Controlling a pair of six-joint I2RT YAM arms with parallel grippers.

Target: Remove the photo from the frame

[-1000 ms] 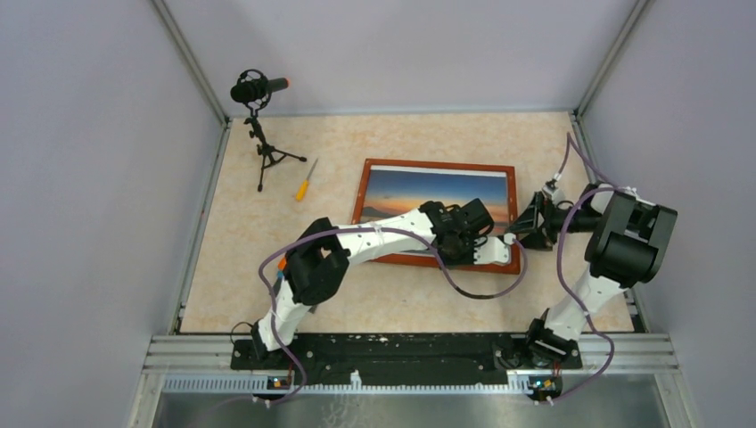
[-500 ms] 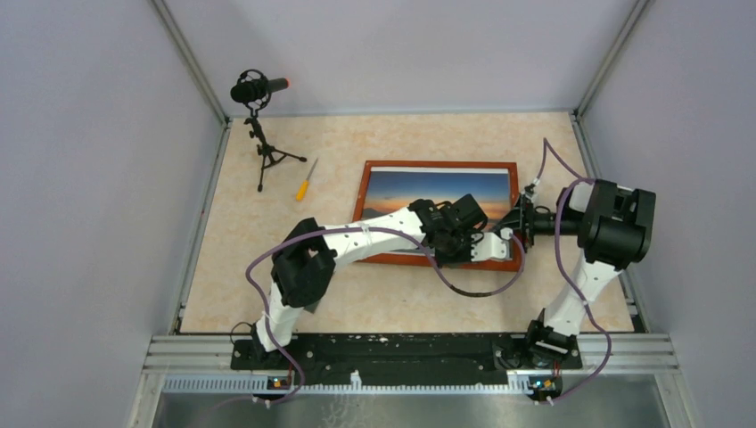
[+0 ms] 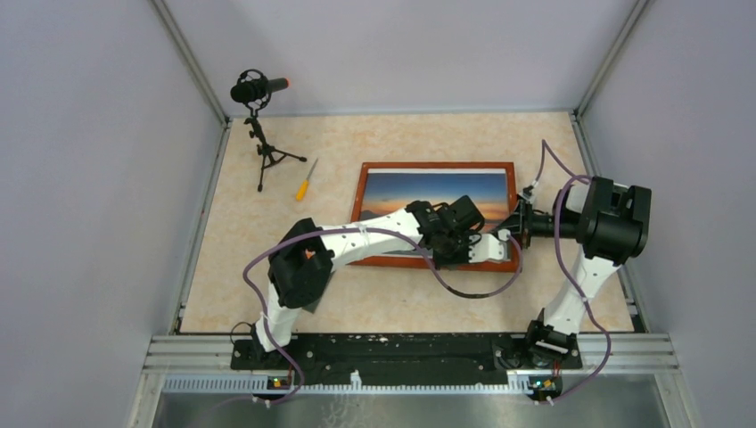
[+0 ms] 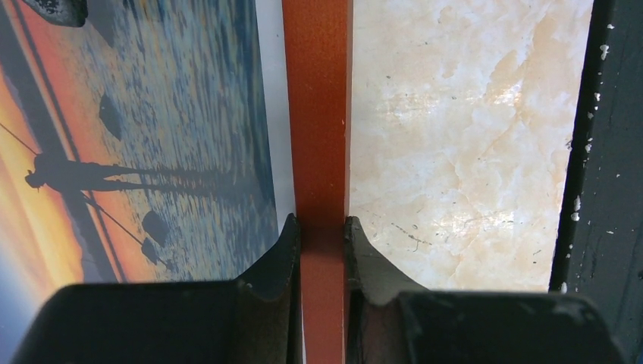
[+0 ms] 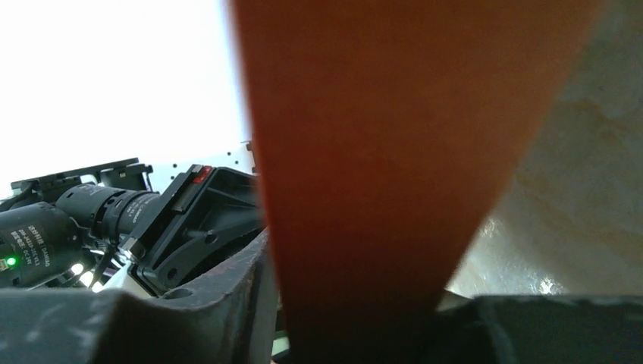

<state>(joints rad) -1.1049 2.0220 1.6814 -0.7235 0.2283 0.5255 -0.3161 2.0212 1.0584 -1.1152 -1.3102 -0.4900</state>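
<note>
Starting with the photo (image 3: 426, 190): we see it sitting inside the frame (image 3: 435, 166), face up, orange sky and blue water showing, right of centre in the overhead view. In the left wrist view a thin white margin runs just beside the reddish-brown border, and a dark figure lies sideways across the print at left.

The frame itself is held up off the table (image 3: 258, 241), at least at its right end. Its top and left borders are plain to see from above, while its lower right stretch is hidden under the two arms.

Now the left tool (image 4: 322, 227). We see it nearly closed, with both fingers pressed against the sides of the lower border, one on the photo side and one on the table side.

Over to the right tool (image 5: 364, 280), at the frame's right edge. The blurred brown border fills the gap between its fingers, but we cannot tell whether they are clamped on it or merely around it.

The left arm (image 3: 357, 239) reaches in from the lower left, and the right arm (image 3: 615, 223) bends in from the right.

Farther out, in the upper left, a small implement with an orange handle (image 3: 306, 181) lies on the table. Beside it stands a microphone (image 3: 254, 89) on a little tripod.
</note>
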